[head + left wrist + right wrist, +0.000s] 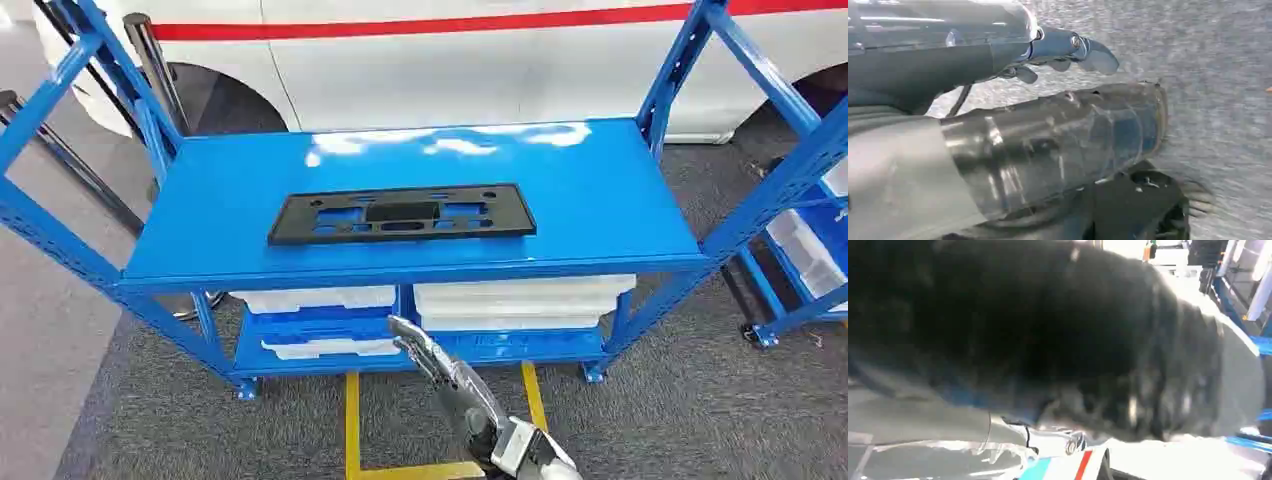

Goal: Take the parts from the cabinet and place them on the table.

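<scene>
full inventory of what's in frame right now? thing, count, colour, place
black part: 1, black flat panel with cutouts, lying on the top shelf, near its front edge.
shelf rack: 1, blue metal, centre of the head view, standing on grey carpet.
white bins: several, white, on the levels below the top shelf; exact count unclear.
second rack: 1, blue, at the right edge, holding white bins.
vehicle: 1, white with a red stripe, behind the rack.
yellow floor marking: 1, yellow lines on the carpet in front of the rack.
right hand: 1, silver-grey, raised in front of the lower shelves, holding nothing.
left hand: 1, grey, over carpet, fingers apart, holding nothing.
</scene>
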You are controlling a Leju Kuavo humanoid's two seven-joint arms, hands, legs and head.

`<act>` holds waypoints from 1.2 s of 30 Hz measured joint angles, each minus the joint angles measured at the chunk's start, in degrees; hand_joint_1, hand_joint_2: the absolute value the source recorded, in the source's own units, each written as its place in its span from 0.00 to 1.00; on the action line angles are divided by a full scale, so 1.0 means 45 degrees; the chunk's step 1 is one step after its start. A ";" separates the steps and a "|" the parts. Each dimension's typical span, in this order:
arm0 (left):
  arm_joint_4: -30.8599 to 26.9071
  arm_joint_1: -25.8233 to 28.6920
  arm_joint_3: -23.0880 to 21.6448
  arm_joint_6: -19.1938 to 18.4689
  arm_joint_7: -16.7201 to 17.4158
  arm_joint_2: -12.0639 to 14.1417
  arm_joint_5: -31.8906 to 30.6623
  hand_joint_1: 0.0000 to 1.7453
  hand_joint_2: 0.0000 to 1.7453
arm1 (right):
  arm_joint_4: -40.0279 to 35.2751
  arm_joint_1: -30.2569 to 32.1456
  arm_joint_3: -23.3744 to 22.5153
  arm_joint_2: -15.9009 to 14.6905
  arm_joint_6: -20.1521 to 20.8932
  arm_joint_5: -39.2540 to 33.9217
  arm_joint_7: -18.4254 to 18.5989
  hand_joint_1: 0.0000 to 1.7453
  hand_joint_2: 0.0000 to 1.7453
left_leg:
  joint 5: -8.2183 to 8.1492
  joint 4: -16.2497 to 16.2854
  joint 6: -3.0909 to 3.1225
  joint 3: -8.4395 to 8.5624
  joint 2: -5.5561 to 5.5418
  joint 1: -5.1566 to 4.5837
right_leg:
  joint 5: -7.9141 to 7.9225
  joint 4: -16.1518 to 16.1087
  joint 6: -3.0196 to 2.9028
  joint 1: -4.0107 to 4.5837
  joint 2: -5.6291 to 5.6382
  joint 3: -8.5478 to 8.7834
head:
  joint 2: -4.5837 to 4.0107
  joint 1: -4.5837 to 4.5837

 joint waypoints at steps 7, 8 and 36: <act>0.0015 0.0189 0.0078 0.0005 -0.0024 0.0054 0.0005 0.00 0.00 | 0.0277 -0.0097 0.0010 0.0199 0.0039 0.0000 0.0000 0.00 0.00 | 0.1036 -0.0655 0.0116 -0.1754 0.0001 -0.0032 | -0.1060 -0.0033 0.0019 0.0068 0.0061 0.1390 | 0.0000 0.0005; 0.0054 0.0265 0.0092 0.0005 -0.0029 0.0073 0.0005 0.00 0.00 | 0.0311 -0.0124 0.0015 0.0209 0.0039 0.0000 -0.0005 0.00 0.00 | 0.2136 -0.1364 0.0244 -0.1879 0.0008 -0.0100 | -0.1185 0.0009 0.0061 0.0079 0.0064 0.1408 | 0.0000 0.0029; 0.0073 0.0027 0.0243 -0.0194 -0.0369 0.0107 -0.0219 0.00 0.00 | 0.0126 -0.0253 0.0093 0.0272 -0.0564 0.1457 -0.0248 0.00 0.00 | 0.0732 0.0699 -0.0066 -0.2049 0.0041 0.0023 | -0.0578 -0.0048 0.0147 -0.0072 -0.0525 0.0745 | 0.0000 -0.0126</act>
